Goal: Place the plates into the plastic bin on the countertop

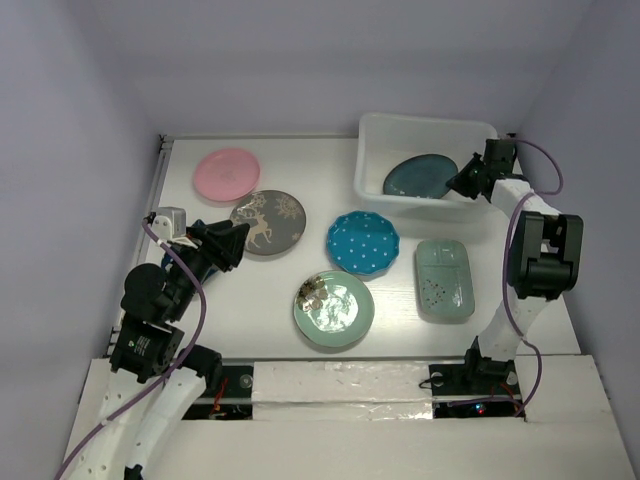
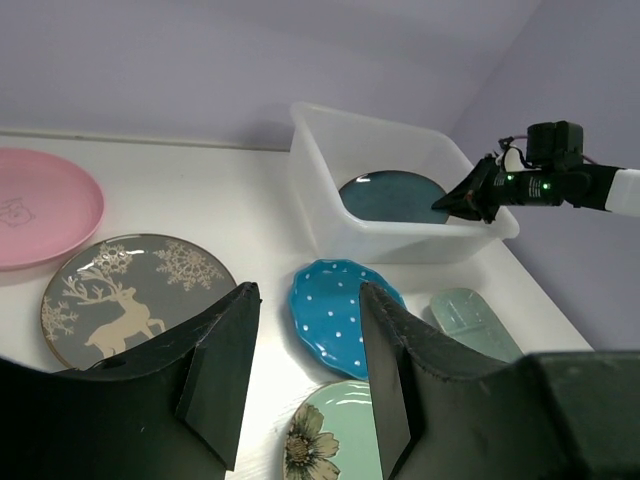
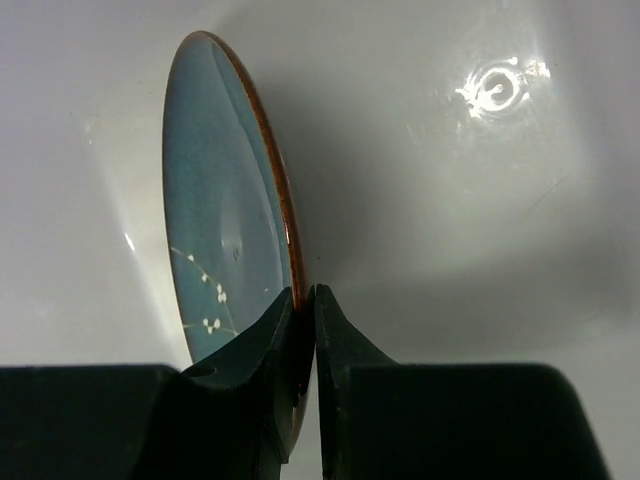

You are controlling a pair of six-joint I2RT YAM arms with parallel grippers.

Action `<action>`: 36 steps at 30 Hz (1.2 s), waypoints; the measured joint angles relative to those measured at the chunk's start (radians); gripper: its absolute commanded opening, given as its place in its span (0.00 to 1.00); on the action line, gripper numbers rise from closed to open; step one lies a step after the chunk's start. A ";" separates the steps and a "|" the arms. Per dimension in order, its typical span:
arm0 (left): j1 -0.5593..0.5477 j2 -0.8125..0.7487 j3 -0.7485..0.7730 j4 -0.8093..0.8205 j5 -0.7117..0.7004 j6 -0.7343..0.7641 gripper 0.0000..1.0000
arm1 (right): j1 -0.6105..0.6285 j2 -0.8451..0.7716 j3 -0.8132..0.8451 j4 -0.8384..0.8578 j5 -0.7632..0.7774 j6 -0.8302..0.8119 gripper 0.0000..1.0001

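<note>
While right gripper (image 3: 305, 297) pinches the dark teal plate (image 3: 225, 200) in the plastic bin (image 1: 420, 121) — left gripper (image 2: 307, 305) gapes, empty

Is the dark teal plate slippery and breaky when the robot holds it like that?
Probably slippery: the dark teal plate looks glazed and shiny, and the right gripper pinches only its thin rim. It looks stiff, not bendy. It is likely fragile like pottery, so a drop inside the plastic bin might chip it.
</note>
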 measured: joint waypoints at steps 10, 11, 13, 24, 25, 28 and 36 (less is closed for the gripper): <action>-0.001 0.000 0.000 0.000 -0.001 0.000 0.42 | 0.000 0.014 0.055 -0.016 0.063 -0.016 0.73; -0.001 0.000 0.000 0.000 0.000 0.000 0.42 | 0.000 0.014 0.055 -0.017 0.076 -0.019 0.73; -0.001 0.000 0.000 0.000 -0.001 0.000 0.42 | 0.000 0.010 0.055 -0.017 0.096 -0.022 0.73; -0.001 0.000 0.000 -0.005 -0.008 0.000 0.43 | 0.035 -0.341 -0.180 0.120 0.092 -0.018 0.31; -0.001 0.000 0.000 -0.005 -0.010 0.000 0.43 | 0.058 -0.399 -0.245 0.168 0.097 -0.010 0.14; -0.001 0.002 0.000 -0.005 -0.011 0.000 0.43 | 0.200 -0.546 -0.420 0.221 0.097 0.004 0.00; -0.001 0.005 0.000 -0.006 -0.010 0.000 0.43 | 0.652 -0.695 -0.739 0.165 0.093 0.068 0.00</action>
